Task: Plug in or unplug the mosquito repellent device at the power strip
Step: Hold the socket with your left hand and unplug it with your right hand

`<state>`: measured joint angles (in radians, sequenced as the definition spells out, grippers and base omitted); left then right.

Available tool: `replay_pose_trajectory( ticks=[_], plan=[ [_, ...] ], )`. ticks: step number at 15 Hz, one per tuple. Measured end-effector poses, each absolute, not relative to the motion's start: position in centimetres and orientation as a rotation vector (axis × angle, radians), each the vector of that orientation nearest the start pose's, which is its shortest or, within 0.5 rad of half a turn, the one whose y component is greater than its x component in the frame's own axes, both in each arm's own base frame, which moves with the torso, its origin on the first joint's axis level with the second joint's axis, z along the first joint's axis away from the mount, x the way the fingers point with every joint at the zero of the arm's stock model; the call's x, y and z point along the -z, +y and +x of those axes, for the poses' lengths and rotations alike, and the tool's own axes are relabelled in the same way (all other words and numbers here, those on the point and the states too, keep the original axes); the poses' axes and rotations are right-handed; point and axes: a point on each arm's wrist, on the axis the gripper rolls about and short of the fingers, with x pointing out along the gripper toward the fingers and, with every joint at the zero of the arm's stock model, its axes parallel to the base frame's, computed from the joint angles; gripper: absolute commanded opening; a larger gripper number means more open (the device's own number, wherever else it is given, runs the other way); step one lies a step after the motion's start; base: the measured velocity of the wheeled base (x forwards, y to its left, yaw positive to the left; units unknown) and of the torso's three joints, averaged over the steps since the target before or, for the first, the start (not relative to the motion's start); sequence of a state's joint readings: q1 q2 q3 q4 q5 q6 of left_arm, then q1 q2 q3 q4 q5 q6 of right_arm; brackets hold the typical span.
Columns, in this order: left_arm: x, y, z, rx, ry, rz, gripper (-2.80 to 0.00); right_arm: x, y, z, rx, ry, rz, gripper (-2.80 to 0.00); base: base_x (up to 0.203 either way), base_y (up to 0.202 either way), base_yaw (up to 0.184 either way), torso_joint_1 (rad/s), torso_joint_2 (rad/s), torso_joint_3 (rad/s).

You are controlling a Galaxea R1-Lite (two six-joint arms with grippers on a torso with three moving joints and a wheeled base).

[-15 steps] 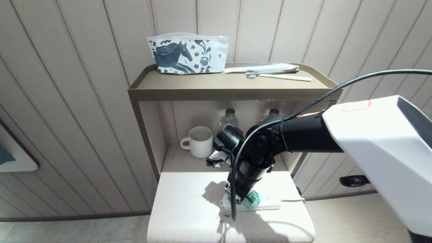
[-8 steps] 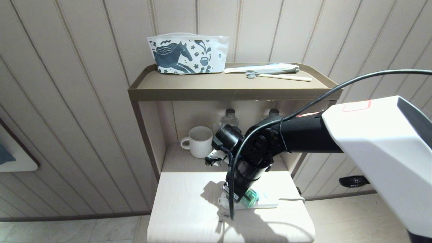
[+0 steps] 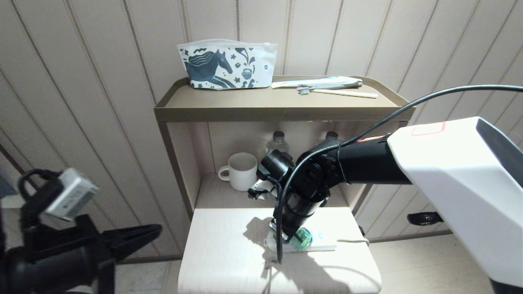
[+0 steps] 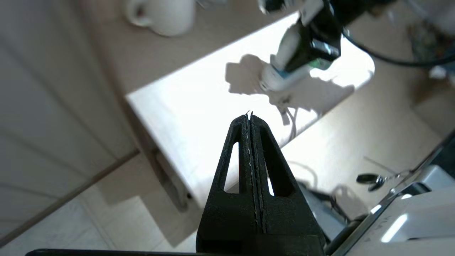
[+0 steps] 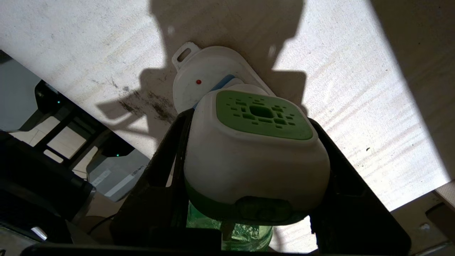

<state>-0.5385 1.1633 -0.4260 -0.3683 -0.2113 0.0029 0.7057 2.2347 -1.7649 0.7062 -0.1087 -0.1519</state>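
both fingers of my right gripper (image 5: 249,170) clamp the white-and-green mosquito repellent device (image 5: 256,156) by its sides, seated on the flat white power strip (image 3: 322,244), so i can pull straight; left gripper (image 4: 250,117) pinched empty.

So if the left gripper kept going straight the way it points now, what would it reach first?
Probably the bare pale tabletop: the shut left gripper aims there, short of the power strip. Depth is unclear, so this is a guess.
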Motion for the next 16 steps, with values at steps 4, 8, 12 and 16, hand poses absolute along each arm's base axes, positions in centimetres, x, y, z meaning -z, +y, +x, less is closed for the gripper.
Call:
replay_pose_trajectory(
  ticks=[4, 8, 12, 16],
  plan=[
    [-13.4, -14.1, 15.8, 0.775, 0.420, 0.110, -2.80, -13.3, 26.6, 32.4, -0.603, 1.043, -0.586, -2.80, 0.000, 0.000, 0.000, 0.000, 0.00, 0.000],
    [-8.7, -19.0, 17.0, 0.712, 0.396, 0.134, -2.80, -13.0, 26.7, 32.6, -0.603, 1.045, -0.585, -2.80, 0.000, 0.000, 0.000, 0.000, 0.00, 0.000],
    [-4.7, -22.5, 17.5, 0.630, 0.309, 0.131, -2.80, -13.0, 26.6, 33.4, -0.593, 1.016, -0.565, -2.80, 0.000, 0.000, 0.000, 0.000, 0.00, 0.000],
    [-1.5, -24.8, 17.5, 0.594, 0.313, 0.136, -2.80, -12.8, 26.5, 33.6, -0.590, 1.017, -0.564, -2.80, 0.000, 0.000, 0.000, 0.000, 0.00, 0.000]
  ],
)
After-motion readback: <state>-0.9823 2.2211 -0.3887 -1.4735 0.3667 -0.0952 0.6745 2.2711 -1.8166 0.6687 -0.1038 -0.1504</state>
